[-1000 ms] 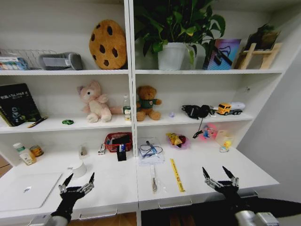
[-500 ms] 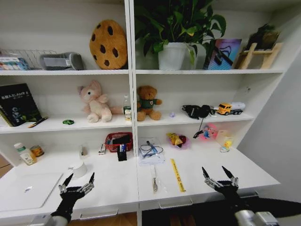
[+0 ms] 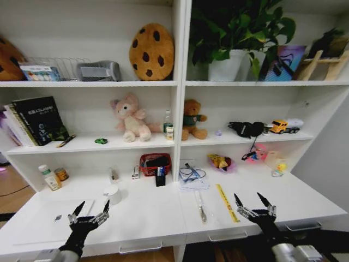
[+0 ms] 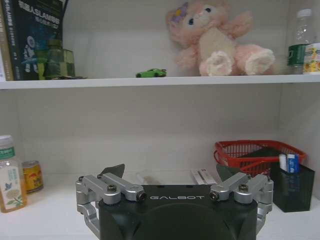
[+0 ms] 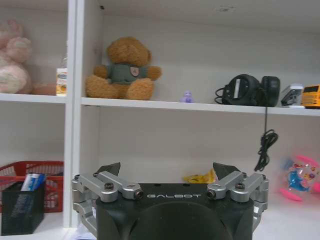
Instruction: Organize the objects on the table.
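as both hover apart-fingered, left claw (image 3: 88, 209) and right claw (image 3: 254, 202) overhang the table (image 3: 147, 221) front edge.

Bright even indoor light, soft shadows under shelves, head view blurry w/ wide-angle bending at edges

A round brown chocolate-chip cookie cushion (image 3: 151, 51) is leaning on the top shelf at upper centre, beside a leafy green plant in a white pot (image 3: 228, 67) standing at upper right. On the middle shelf, a pink plush rabbit (image 3: 130, 117) and a brown teddy bear in a green shirt (image 3: 191, 119) are sitting at centre frame, while a yellow toy truck (image 3: 285, 126) is resting at right. A red mesh basket (image 3: 155, 162) is sitting at lower centre.
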Available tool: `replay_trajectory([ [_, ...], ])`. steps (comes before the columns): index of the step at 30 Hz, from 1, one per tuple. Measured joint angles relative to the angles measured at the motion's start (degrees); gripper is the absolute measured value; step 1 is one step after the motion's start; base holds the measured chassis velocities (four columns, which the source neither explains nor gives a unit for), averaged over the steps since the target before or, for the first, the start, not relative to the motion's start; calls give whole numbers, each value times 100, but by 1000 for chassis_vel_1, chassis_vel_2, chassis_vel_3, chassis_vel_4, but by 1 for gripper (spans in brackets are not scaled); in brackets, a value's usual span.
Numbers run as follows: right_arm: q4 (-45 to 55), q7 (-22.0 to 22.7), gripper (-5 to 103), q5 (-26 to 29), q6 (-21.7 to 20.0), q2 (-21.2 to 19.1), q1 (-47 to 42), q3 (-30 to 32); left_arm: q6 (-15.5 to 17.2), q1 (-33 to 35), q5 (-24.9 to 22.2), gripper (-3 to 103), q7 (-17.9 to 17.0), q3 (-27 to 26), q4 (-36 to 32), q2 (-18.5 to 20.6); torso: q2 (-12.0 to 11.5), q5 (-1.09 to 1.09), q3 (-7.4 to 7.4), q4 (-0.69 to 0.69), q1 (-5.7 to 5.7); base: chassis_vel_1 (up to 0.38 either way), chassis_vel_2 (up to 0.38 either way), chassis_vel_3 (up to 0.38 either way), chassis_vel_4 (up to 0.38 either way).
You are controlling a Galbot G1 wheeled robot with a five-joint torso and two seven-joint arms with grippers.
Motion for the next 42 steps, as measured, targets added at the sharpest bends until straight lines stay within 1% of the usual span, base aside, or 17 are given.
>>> replay_trajectory([
  [7,-2,2,100,0,0,0,0,-1,0,-1,0,100,1,1,1,0,0,-4,-1,-2,0,339,335,-333,-333],
  [9,-3,2,100,1,0,0,-1,-1,0,1,0,100,0,0,0,0,1,0,-1,-1,-1,356,378,-367,-364],
  [10,-3,2,100,0,0,0,1,-2,0,1,0,100,-2,-1,1,0,0,-4,0,2,1,351,378,-356,-354],
  [12,-3,3,100,0,0,0,-1,-2,0,0,0,100,3,0,-1,0,3,-1,-3,-3,-3,355,376,-364,-375],
  [14,-4,2,100,1,-1,-1,2,-2,0,0,0,100,-1,0,0,0,1,3,-1,0,-1,360,371,-377,-358],
  [15,-4,2,100,1,-1,-1,1,-2,0,-1,0,100,-2,-1,1,1,-2,-7,1,0,4,352,328,-382,-323],
  [17,-3,2,100,1,0,-1,0,-2,0,1,0,100,-5,-1,1,0,0,-8,0,0,1,331,335,-357,-323],
  [18,-3,2,100,0,0,-1,0,-2,0,0,0,100,0,-1,0,0,2,2,-3,-2,-4,310,343,-336,-329],
  [20,-5,2,100,1,0,-1,1,-2,0,0,0,100,-1,-1,-1,0,1,5,-1,-1,-2,315,321,-336,-264],
  [21,-4,2,100,1,-1,-1,2,-3,0,0,0,100,-5,-2,0,1,-1,-4,0,2,2,315,234,-294,-264],
  [22,-3,2,100,1,0,-1,-1,-2,0,0,0,100,-5,-1,1,1,1,-13,-1,-2,1,238,234,-127,-223],
  [23,-3,2,100,1,0,0,-1,-2,0,0,0,100,-4,-2,0,2,2,0,-2,-3,-2,162,95,-127,-177],
  [24,-4,2,100,1,0,0,0,-3,0,1,0,100,-5,-2,0,1,2,3,-2,0,-2,162,82,-99,-177],
  [25,-4,2,100,1,0,0,0,-3,0,1,0,100,-5,-2,0,1,2,3,-2,0,-2,162,82,-99,-177],
  [27,-3,2,100,1,0,0,1,-2,0,0,0,100,-5,-1,1,1,0,-9,-1,0,0,61,41,-49,-22],
  [30,-4,2,100,1,0,-2,1,-2,0,1,0,100,-5,0,0,0,0,4,0,1,0,-17,9,11,10],
  [42,-4,2,100,1,0,-1,1,0,0,0,0,100,2,2,0,0,-1,-3,0,0,1,-45,-18,24,16],
])
